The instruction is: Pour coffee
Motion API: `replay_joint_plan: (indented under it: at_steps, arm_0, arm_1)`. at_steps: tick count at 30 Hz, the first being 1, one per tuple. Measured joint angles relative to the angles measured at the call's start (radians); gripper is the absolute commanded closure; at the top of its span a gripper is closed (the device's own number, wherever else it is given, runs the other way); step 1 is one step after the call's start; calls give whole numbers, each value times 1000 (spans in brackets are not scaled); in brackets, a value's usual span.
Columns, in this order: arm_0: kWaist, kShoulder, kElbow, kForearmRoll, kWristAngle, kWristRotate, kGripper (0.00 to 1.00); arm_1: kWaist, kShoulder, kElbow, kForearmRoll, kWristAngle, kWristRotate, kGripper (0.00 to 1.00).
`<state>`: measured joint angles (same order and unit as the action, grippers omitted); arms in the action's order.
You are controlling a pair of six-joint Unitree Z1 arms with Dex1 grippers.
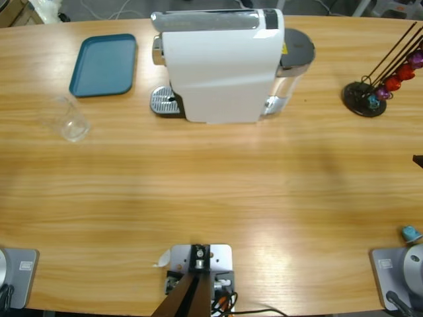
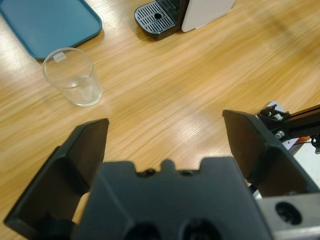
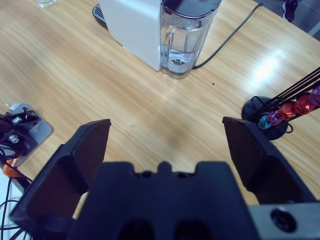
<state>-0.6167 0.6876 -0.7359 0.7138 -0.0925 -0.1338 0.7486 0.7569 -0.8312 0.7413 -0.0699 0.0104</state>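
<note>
Wooden table (image 1: 218, 191): glass (image 2: 73, 76) sits beyond left tool (image 2: 165, 145), wide open, empty.

No legible text — no label, brand or number.

A long wooden worktop (image 1: 211, 191) (pale, glossy grain) fills the scene; light glares on it; grey floor (image 1: 99, 8) shows beyond its far edge.

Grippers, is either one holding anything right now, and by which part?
Nothing is held. The left gripper and right gripper both stand open and empty; the glass sits untouched on the table.
</note>
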Motion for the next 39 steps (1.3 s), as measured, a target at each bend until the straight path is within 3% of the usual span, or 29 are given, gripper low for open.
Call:
replay_joint_plan:
  at_steps: [12,15,25,33,39]
  arm_0:
    - [0,9,0,0,0,0,0]
    - [0,44,-49,10,0,-25,0]
    - [4,479,-537,85,-105,-296,55]
    - [82,789,-618,-94,-234,-555,69]
    - [106,951,-703,-181,-261,-629,69]
  arm_1:
    - [0,0,0,0,0,0,23]
    - [0,0,0,0,0,0,23]
    - [1,0,0,0,0,0,23]
    - [1,0,0,0,0,0,26]
    - [1,0,0,0,0,0,27]
